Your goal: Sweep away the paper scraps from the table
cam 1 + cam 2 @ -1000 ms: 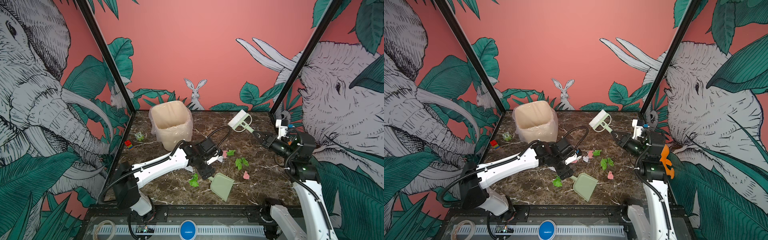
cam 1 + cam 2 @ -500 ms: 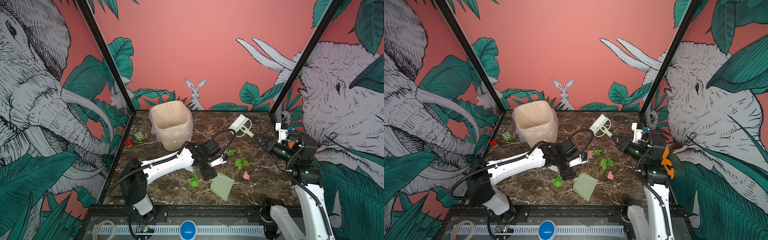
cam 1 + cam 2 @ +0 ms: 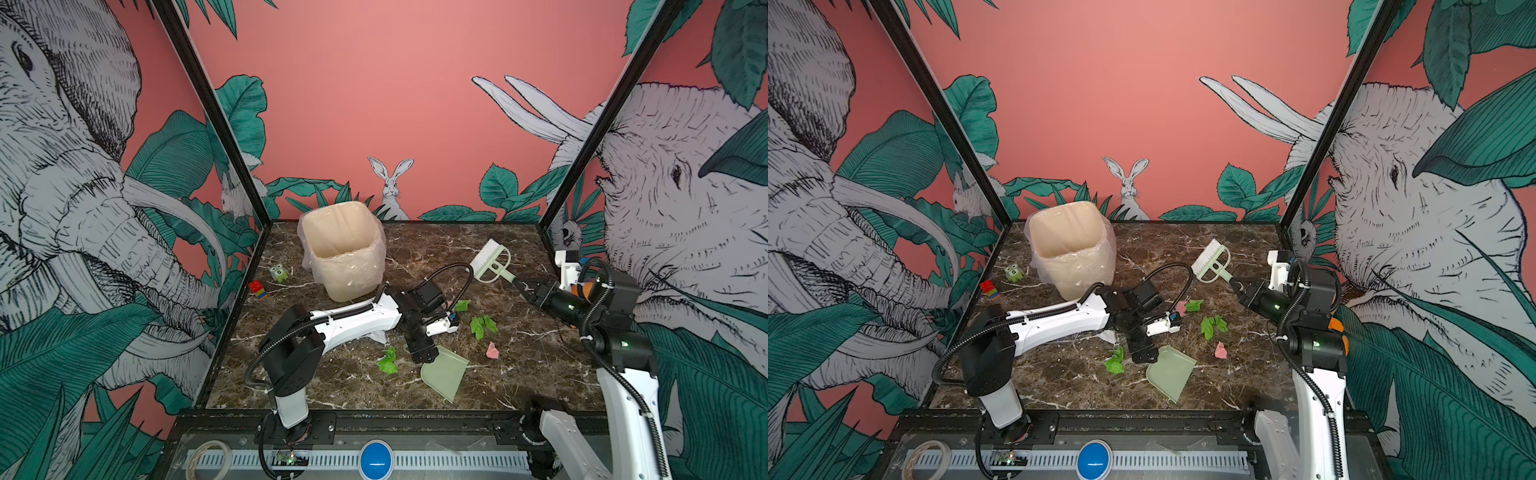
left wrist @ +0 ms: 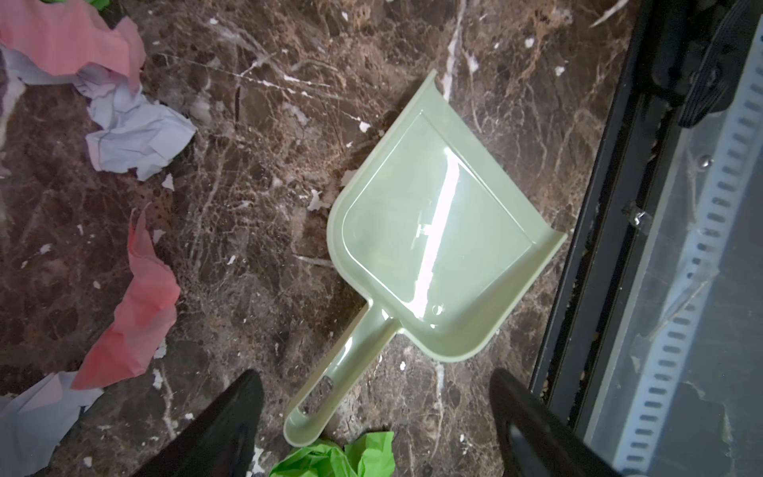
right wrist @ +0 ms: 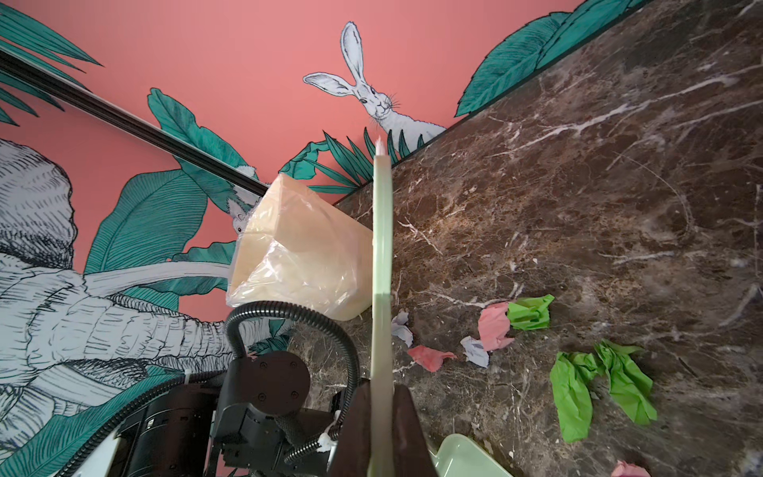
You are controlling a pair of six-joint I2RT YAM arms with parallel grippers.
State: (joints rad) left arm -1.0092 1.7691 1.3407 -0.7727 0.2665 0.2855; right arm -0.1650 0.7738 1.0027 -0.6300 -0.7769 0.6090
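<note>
Left gripper [image 4: 373, 378], spread wide, has neared dustpan [image 4: 437, 247] handle — right gripper [image 5: 382, 392] pinches brush [image 3: 486, 257]; owl [image 3: 279, 273] reads "5".

**Left arm** [image 3: 357, 322]: white moulded link shells between black joint housings. Black corrugated conduit [image 5: 268, 309] runs along it, fastened with white ties. At the wrist sit a boxy black camera module [image 3: 430, 293] and a white wrist bracket [image 3: 440, 327] with a blue tip. A round black housing [image 5: 268, 386] bears four screws.

**Left gripper** [image 4: 373, 376]: black tapered jaws.

**Right arm** [image 3: 623, 399]: white lower link and black upper joints with small green lights [image 3: 622, 343]. It also carries an orange part [image 3: 587, 291], a white camera mount [image 3: 567, 266] and a black ribbed cable [image 3: 590, 316].

**Right gripper** [image 5: 380, 413]: dark jaws.
</note>
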